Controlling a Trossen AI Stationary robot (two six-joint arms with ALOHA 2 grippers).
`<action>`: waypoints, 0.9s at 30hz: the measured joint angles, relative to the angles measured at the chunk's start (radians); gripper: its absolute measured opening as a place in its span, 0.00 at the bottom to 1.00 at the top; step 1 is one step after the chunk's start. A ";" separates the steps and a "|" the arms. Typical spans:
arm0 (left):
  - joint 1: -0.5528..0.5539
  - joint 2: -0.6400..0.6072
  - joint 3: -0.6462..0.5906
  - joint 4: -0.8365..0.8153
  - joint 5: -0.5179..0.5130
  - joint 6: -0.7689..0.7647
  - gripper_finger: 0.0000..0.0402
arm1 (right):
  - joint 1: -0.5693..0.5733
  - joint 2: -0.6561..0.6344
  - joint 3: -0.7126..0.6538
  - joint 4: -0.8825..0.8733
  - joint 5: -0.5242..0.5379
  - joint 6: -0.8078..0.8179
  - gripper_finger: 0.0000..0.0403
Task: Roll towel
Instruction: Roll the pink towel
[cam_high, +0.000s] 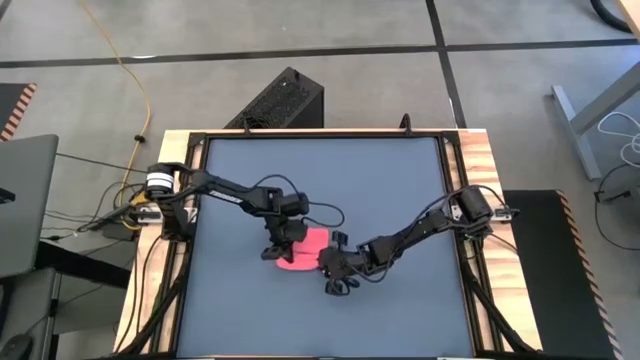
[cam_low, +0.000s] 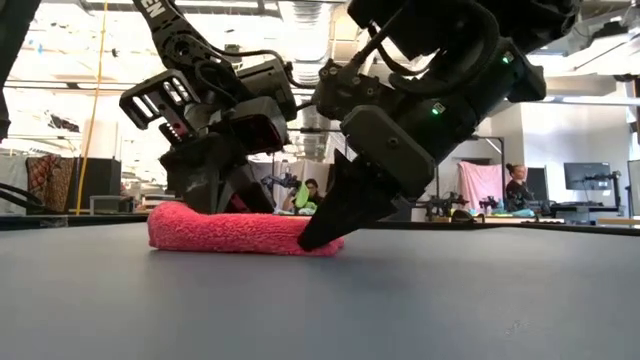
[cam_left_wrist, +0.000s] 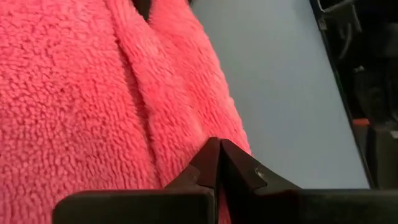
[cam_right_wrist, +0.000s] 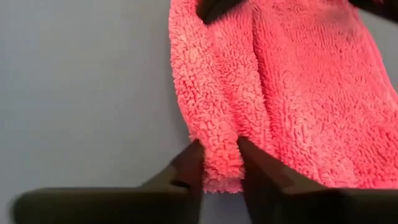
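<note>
A small bright pink fluffy cloth towel (cam_high: 305, 252) lies folded into a low, thick bundle near the middle of the dark grey tabletop (cam_high: 330, 180), with both claws down on it. The right gripper (cam_right_wrist: 219, 163) has its two dark fingers (cam_right_wrist: 188, 167) set on either side of a folded edge at the end of the towel nearest to it, pinching that plush ridge between them, fingertips down at the table surface. The left gripper (cam_left_wrist: 219, 163) sits at the far side of the bundle from the right one, its fingers pressed tightly together with the tips resting on the pink pile; nothing shows between them. Between the two claws the towel (cam_low: 235, 230) lies flat against the table. Beyond the table, people sit at desks in the room.
</note>
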 joint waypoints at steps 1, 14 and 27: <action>0.004 -0.005 0.000 -0.002 0.005 0.004 0.00 | -0.001 0.000 -0.001 0.001 -0.022 0.010 0.25; -0.010 -0.015 0.000 -0.103 0.048 0.076 0.00 | -0.088 -0.003 -0.006 0.143 -0.387 0.389 0.08; -0.011 -0.097 -0.093 -0.081 0.115 0.103 0.00 | -0.057 -0.001 -0.007 0.213 -0.468 0.610 0.07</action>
